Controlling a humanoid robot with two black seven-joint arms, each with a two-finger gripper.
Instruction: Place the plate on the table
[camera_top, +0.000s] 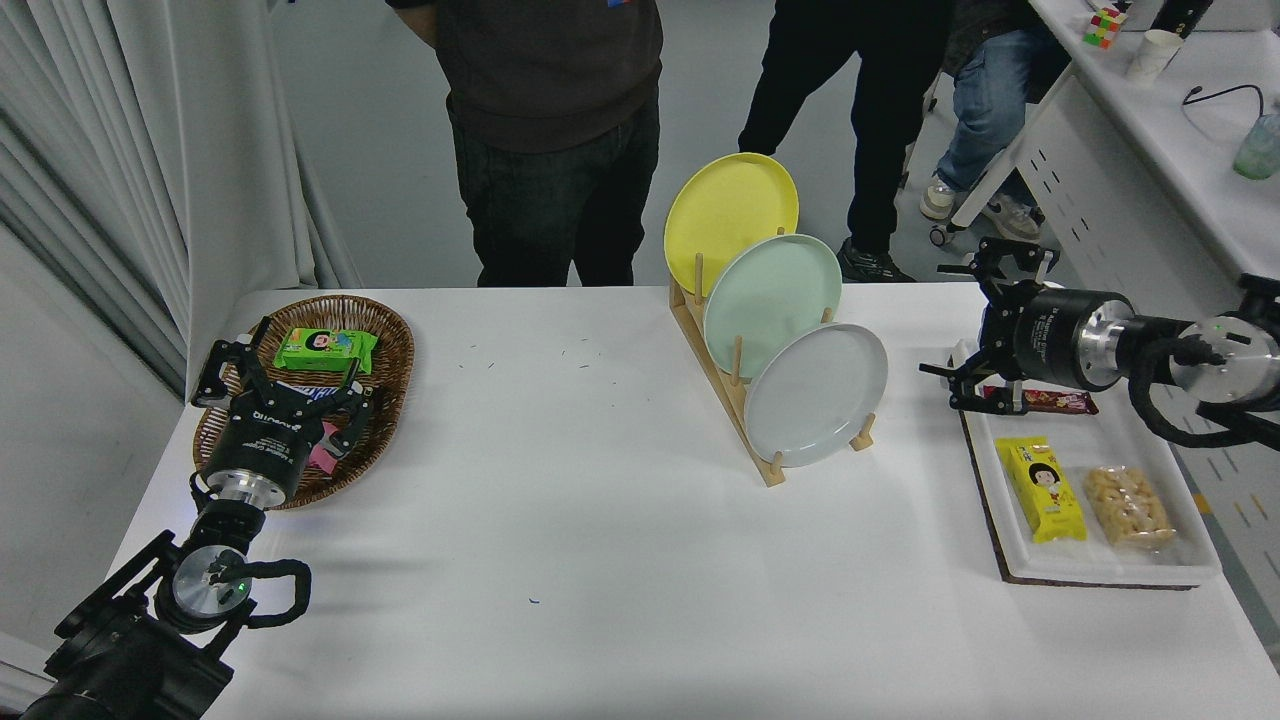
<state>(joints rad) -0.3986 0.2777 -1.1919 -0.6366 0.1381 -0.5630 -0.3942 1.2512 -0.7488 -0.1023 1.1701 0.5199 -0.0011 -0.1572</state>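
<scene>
The pale grey plate (816, 394) stands on edge in the front slot of a wooden rack (735, 400) on the white table (560, 520). Behind it in the rack lean a mint green plate (770, 300) and a yellow plate (730, 220). My right gripper (950, 320) hovers open just right of the grey plate, above the tray's left end, a short gap away from the plate's rim. My left gripper (280, 375) is parked open over the wicker basket at the lower left.
A white tray (1100, 570) at the right holds a red snack bar (1050, 402), a yellow packet (1045, 490) and a bag of nuts (1130, 505). The wicker basket (385, 350) holds a green packet (325, 350). People stand at the far side.
</scene>
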